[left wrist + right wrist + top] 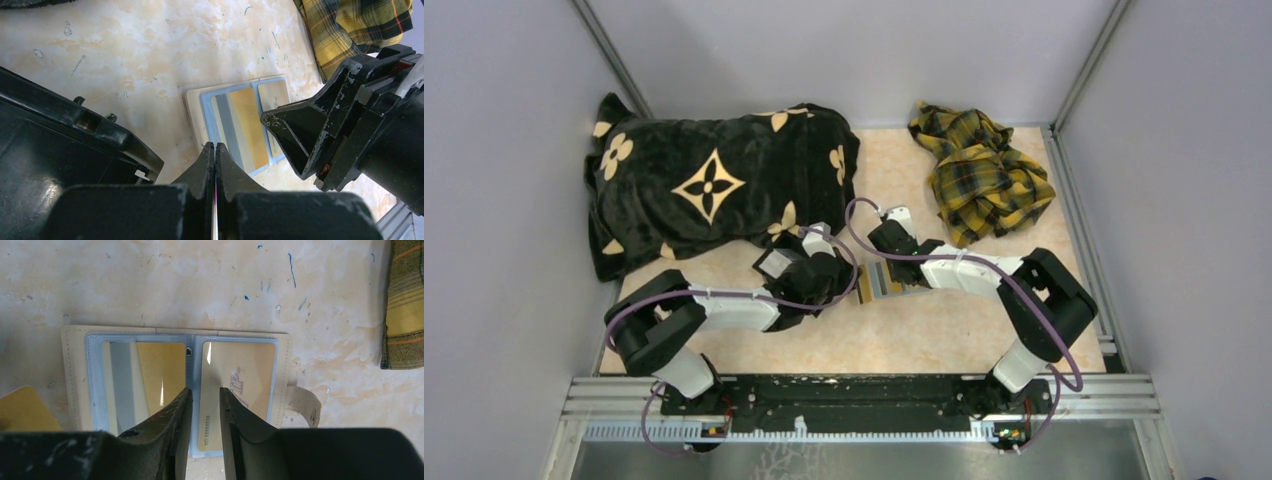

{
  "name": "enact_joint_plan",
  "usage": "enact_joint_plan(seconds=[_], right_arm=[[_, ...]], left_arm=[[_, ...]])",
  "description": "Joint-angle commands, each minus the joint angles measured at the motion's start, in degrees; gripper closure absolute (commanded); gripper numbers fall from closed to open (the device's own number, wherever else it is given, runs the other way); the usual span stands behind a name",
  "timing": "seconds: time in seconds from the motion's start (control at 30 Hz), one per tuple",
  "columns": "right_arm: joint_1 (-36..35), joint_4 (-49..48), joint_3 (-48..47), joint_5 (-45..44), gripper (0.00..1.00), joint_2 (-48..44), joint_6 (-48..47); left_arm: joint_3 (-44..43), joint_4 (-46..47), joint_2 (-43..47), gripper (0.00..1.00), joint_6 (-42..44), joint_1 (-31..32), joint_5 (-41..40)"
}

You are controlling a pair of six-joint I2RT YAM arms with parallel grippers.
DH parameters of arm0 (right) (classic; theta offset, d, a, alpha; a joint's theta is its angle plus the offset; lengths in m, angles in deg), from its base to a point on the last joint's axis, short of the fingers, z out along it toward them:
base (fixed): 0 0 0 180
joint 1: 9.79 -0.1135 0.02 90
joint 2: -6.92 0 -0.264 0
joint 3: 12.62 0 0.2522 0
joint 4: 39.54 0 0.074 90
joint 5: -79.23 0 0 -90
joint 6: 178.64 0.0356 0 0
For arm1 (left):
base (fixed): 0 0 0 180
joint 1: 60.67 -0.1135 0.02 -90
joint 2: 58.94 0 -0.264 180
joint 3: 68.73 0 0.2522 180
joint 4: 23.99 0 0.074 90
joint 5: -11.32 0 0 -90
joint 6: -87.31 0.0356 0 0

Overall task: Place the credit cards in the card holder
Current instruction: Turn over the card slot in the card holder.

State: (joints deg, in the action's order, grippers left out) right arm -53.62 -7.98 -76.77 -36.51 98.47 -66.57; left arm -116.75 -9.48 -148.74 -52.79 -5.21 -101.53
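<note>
On the pale marbled table [200,280], between the two arms, the tan card holder [74,385] lies opened flat with its two clear pockets facing up. The left pocket holds a striped gold card [160,370] and the right pocket an embossed gold card [250,365]. A closing tab [302,405] sticks out from the holder's right edge. The right gripper [205,397] hangs over the middle fold, jaws partly apart and gripping nothing. The left gripper [215,150] points at the holder's near edge, jaws pressed together; a thin pale sliver shows between them, and I cannot tell what it is. The corner of a third gold card [20,410] shows just beside the holder. A black flowered cushion [714,185] and a yellow plaid cloth [979,170] lie further back
</note>
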Motion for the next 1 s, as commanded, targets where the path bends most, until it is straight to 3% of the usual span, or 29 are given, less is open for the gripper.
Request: enact_joint_plan(seconds=[0.0, 0.33, 0.97], right_arm=[[-0.75, -2.55, -1.40, 0.01, 0.72, 0.36, 0.30], [-0.75, -2.86, -0.52, 0.19, 0.72, 1.06, 0.40], [-0.73, -3.96, 0.12, 0.44, 0.72, 1.47, 0.42]], left_arm=[[-1.41, 1.79, -0.50, 1.00, -1.66, -0.68, 2.06], [-1.75, 4.15, -2.35, 1.00, -4.07, -1.85, 4.87], [-2.14, 0.62, -3.63, 1.00, -4.69, -2.06, 2.74]])
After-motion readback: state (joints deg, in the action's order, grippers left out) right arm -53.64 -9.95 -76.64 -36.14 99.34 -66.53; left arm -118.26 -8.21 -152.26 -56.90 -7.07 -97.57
